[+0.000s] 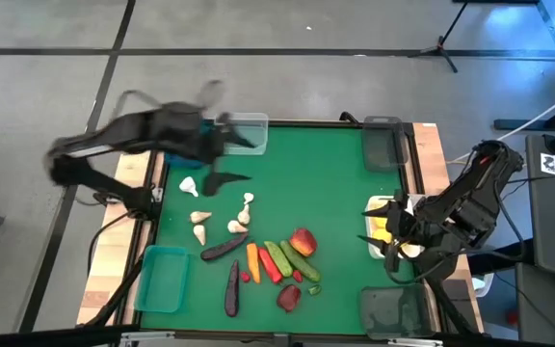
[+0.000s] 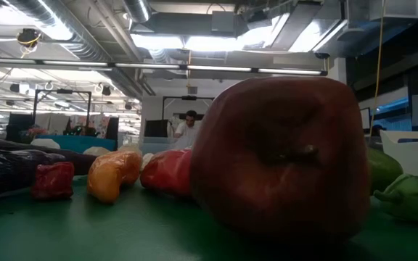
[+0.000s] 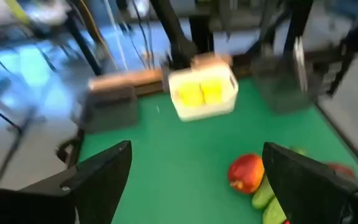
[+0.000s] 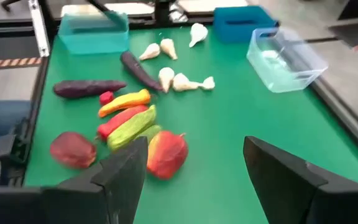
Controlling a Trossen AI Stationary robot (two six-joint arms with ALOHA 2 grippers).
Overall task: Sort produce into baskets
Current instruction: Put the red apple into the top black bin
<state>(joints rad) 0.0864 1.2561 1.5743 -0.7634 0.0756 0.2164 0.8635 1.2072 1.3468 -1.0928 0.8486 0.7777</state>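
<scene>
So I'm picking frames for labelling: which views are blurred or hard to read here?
High view: the left arm is smeared by motion, while the produce stays readable. Left wrist view: everything is streaked, though the white basket with yellow pieces can still be made out. Low view: a dark red apple fills the picture, backlit by ceiling lights. Right wrist view: slightly soft, garlic readable.

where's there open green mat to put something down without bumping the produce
Bare mat lies between the garlic cluster and the white basket, up to the dark basket. Crowded: the front middle, around the apple, cucumbers and eggplants.
</scene>
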